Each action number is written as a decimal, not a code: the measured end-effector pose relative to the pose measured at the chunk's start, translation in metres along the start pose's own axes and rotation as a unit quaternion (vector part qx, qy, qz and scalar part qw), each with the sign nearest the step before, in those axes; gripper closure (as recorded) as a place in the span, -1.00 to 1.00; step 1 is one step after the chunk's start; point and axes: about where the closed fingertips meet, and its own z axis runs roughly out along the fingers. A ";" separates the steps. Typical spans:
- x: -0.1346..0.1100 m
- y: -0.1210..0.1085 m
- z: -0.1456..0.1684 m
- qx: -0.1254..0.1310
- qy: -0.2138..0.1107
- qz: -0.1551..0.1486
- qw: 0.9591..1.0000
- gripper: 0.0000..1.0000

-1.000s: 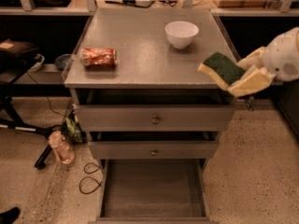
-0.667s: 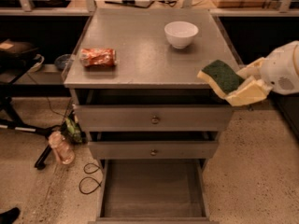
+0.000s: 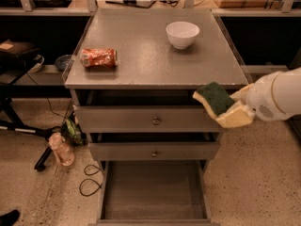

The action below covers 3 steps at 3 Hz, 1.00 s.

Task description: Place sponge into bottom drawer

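The sponge [image 3: 214,98], pale yellow foam with a dark green scrub layer on top, hangs in the air at the cabinet's front right corner, just below the top's edge. My gripper [image 3: 237,108] is shut on the sponge from the right, its cream fingers wrapped around the sponge's right end; the white arm comes in from the right edge. The bottom drawer [image 3: 153,192] is pulled wide open below, a flat empty grey tray. The sponge is above and to the right of the drawer, level with the top drawer's front.
A white bowl [image 3: 182,34] and an orange-red drink can are on the cabinet top [image 3: 150,65]. Two shallower drawers with knobs [image 3: 155,121] are slightly ajar. A plastic bottle [image 3: 61,149], cables and a stand's legs lie on the floor at left.
My gripper has carried the sponge down and off the cabinet top's right front corner, so that it now hangs lower, in front of the top drawer's right end.
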 end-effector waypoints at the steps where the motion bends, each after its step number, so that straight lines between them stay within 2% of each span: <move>1: 0.020 0.026 0.027 -0.031 0.026 0.017 0.999 1.00; 2: 0.028 0.042 0.040 -0.053 0.040 0.024 0.998 1.00; 3: 0.028 0.042 0.040 -0.053 0.040 0.024 0.998 1.00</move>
